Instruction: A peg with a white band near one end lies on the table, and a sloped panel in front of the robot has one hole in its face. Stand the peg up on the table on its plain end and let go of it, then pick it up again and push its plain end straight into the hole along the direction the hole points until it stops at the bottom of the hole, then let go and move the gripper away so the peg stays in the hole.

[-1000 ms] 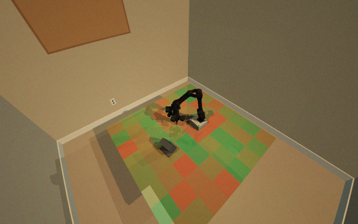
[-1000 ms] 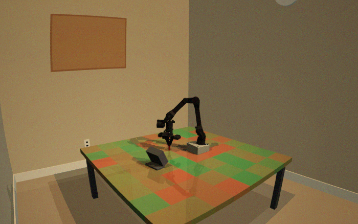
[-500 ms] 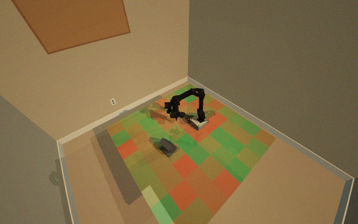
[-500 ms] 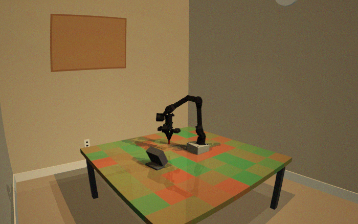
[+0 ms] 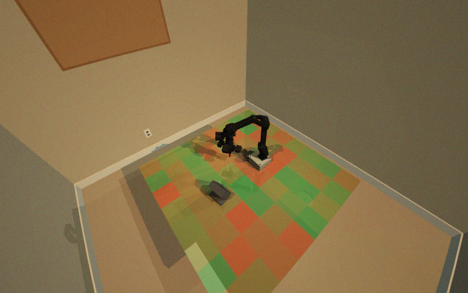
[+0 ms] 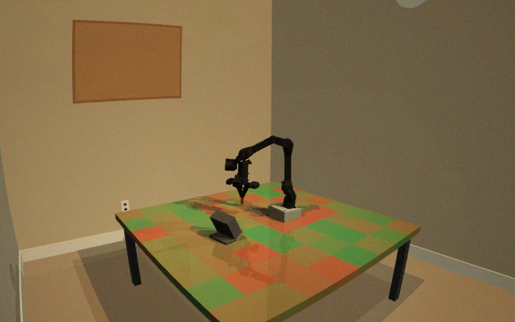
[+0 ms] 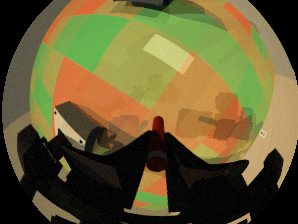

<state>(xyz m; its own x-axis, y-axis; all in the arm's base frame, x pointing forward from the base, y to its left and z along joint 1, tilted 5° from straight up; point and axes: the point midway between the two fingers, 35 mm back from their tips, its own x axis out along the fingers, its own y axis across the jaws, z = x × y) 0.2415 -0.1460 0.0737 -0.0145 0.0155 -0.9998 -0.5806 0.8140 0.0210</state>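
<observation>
The red peg (image 5: 229,155) (image 6: 242,201) (image 7: 158,125) is upright, held clear of the table. Its pale band shows in the wrist view near the upper end, close to the fingers, and its plain end points down. My gripper (image 5: 228,152) (image 6: 242,196) (image 7: 157,135) points down and is shut on the peg, with a fingertip on each side. The dark sloped panel (image 5: 219,192) (image 6: 225,224) stands on the table (image 5: 241,215) (image 6: 254,253), in front of the arm and apart from the peg. Its hole cannot be made out.
The arm's pale base block (image 5: 259,162) (image 6: 285,213) (image 7: 69,126) sits to the right of the peg in the top and exterior views. A dark edge, likely the panel's (image 7: 144,2), shows at the top of the wrist view. Shadows of the arm fall on the table.
</observation>
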